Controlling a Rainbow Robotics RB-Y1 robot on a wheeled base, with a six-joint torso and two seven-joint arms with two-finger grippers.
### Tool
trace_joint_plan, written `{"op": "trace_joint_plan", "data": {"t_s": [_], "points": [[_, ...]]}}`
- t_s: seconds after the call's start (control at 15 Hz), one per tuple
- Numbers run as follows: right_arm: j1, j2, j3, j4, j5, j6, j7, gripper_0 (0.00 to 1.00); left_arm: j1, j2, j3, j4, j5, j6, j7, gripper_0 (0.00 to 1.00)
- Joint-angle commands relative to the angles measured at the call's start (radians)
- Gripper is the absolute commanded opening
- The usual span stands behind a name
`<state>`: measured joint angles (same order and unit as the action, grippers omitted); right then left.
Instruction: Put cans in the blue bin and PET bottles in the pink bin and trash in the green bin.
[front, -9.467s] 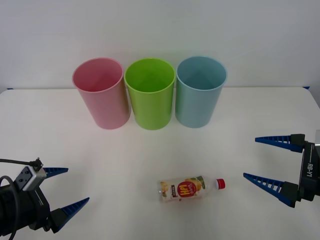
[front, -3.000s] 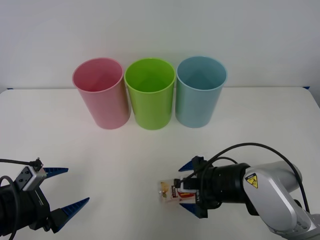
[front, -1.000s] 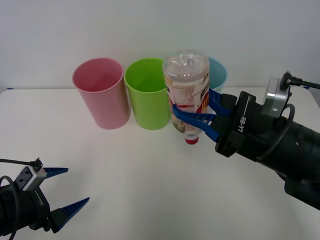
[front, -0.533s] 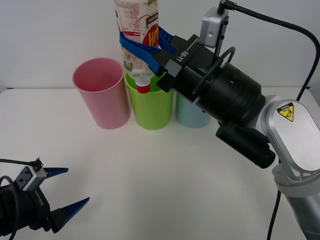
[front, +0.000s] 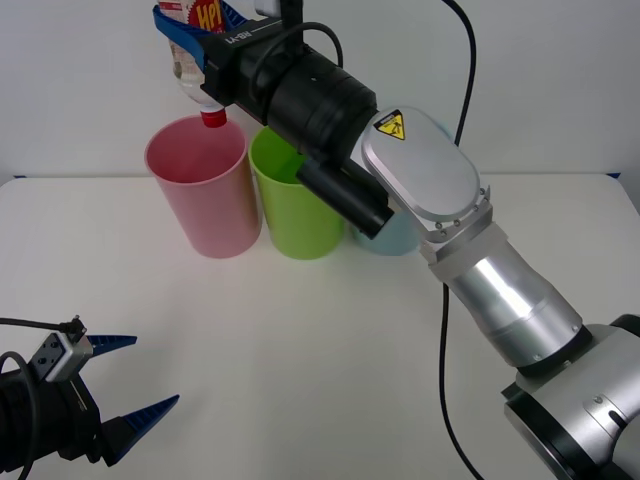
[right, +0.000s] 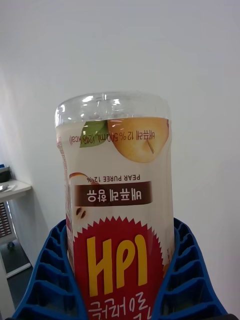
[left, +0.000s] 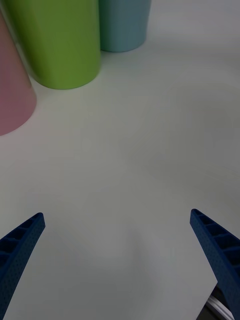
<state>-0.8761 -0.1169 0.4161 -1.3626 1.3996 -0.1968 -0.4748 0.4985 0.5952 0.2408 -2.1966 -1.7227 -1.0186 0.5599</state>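
My right gripper (front: 193, 32) is shut on the PET bottle (front: 188, 62), a clear bottle with a cream-white and red label. It holds the bottle upside down, high over the back left of the table. The red cap (front: 212, 118) points down and hangs just above the open mouth of the pink bin (front: 200, 195). In the right wrist view the blue fingers (right: 192, 272) clasp the bottle (right: 117, 200) on both sides. The green bin (front: 293, 212) stands right of the pink one. The blue bin (front: 396, 244) is mostly hidden behind my right arm. My left gripper (front: 156, 368) rests open at the near left.
The three bins stand in a row at the back of the white table (front: 300, 350). In the left wrist view the pink bin (left: 12, 95), green bin (left: 55, 40) and blue bin (left: 122, 22) lie ahead of the left gripper (left: 116, 215). My right arm reaches across the green and blue bins.
The right arm lifted the bottle off the table, turned it cap down and carried it left, from over the green bin to over the pink bin. The left arm stayed still.
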Motion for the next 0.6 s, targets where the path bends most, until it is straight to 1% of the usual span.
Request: {"op": "trace_joint_plan", "data": {"t_s": [0.07, 0.2, 0.27, 0.4, 0.6], "points": [[-0.113, 0.080, 0.009, 0.197, 0.019, 0.059, 0.018, 0.00, 0.000, 0.000, 0.000, 0.000, 0.000, 0.000, 0.000, 1.00], [-0.172, 0.122, 0.030, 0.312, 0.025, 0.099, 0.030, 0.00, 0.000, 0.000, 0.000, 0.000, 0.000, 0.000, 0.000, 1.00], [-0.201, 0.134, 0.059, 0.369, 0.021, 0.142, 0.033, 0.00, 0.000, 0.000, 0.000, 0.000, 0.000, 0.000, 0.000, 1.00], [-0.210, 0.134, 0.102, 0.410, 0.010, 0.189, 0.033, 0.00, 0.000, 0.000, 0.000, 0.000, 0.000, 0.000, 0.000, 1.00], [-0.210, 0.134, 0.109, 0.468, 0.022, 0.214, 0.039, 0.00, 0.000, 0.000, 0.000, 0.000, 0.000, 0.000, 0.000, 1.00]]}}
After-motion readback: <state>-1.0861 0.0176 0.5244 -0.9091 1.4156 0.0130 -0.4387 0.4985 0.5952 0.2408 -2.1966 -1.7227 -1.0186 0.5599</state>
